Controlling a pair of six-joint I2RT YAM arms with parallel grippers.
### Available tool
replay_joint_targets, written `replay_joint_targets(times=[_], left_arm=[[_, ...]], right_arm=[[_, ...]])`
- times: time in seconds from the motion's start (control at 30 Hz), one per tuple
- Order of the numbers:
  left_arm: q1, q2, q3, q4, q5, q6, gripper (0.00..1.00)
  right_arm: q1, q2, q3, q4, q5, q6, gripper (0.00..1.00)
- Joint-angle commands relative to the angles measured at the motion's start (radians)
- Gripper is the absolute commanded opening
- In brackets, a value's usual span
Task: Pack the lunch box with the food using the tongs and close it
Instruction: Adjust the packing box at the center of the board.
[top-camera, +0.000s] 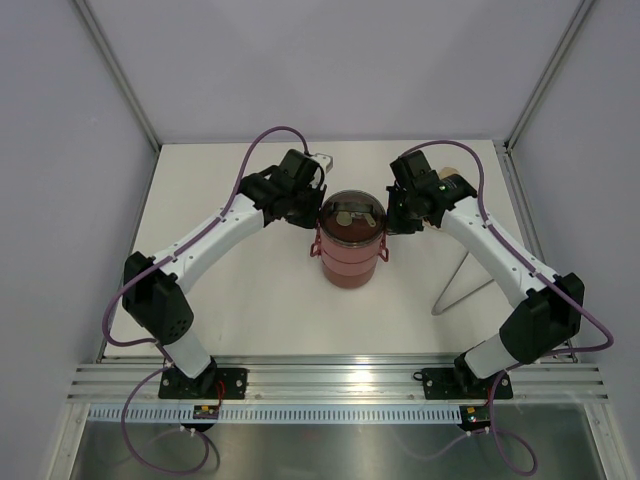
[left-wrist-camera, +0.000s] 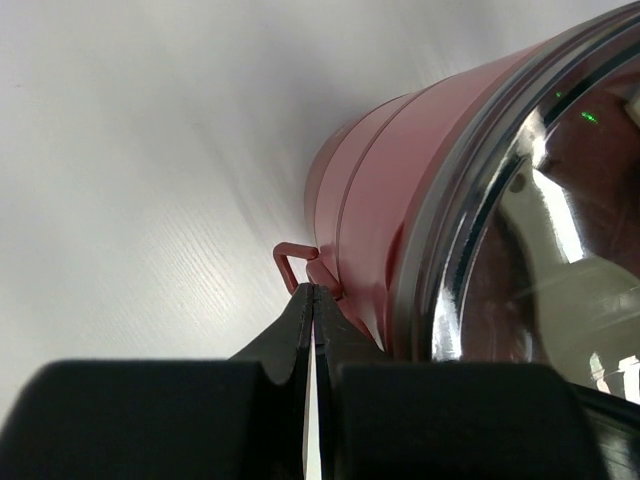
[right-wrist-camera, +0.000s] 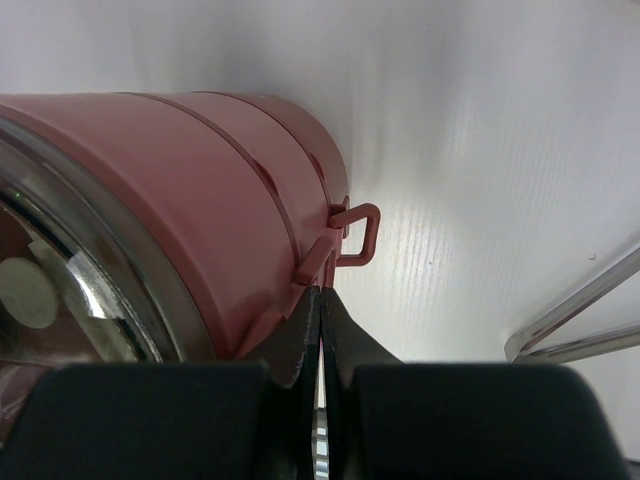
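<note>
Both grippers, the left gripper (left-wrist-camera: 313, 292) and right gripper (right-wrist-camera: 320, 295), are pinched shut on the side clasps of the stacked lunch box (top-camera: 350, 250) (tongs (top-camera: 462, 285) lie well to its right), so clasp evenly, keeping it upright.

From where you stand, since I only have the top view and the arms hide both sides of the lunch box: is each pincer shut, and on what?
Observer: The left pincer is shut, its tips meeting at the small side clasp high on the lunch box.
Operator: And the right one?
Observer: The right pincer is shut too, tips against the clasp on the opposite side.
Operator: Can you tell if a clasp is actually pinched?
Observer: No; each pair of tips hides the contact.
Operator: Where are the tongs?
Observer: The right wrist camera shows the tongs lying on the table, apart from the box.
</note>
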Motion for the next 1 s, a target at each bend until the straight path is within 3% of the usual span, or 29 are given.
replay_joint_targets(times=[0.0, 0.6, 0.97], left_arm=[[-0.084, 0.012, 0.065, 0.143, 0.123, -0.04, 0.0], [-0.058, -0.03, -0.011, 0.123, -0.063, 0.0, 0.0], [-0.024, -0.084, -0.093, 0.166, -0.056, -0.008, 0.0]], right_arm=[[0.058, 0.02, 0.065, 0.144, -0.097, 0.045, 0.04], [0.015, -0.095, -0.024, 0.127, 0.069, 0.075, 0.04], [-0.062, -0.188, -0.126, 0.131, 0.076, 0.095, 0.04]])
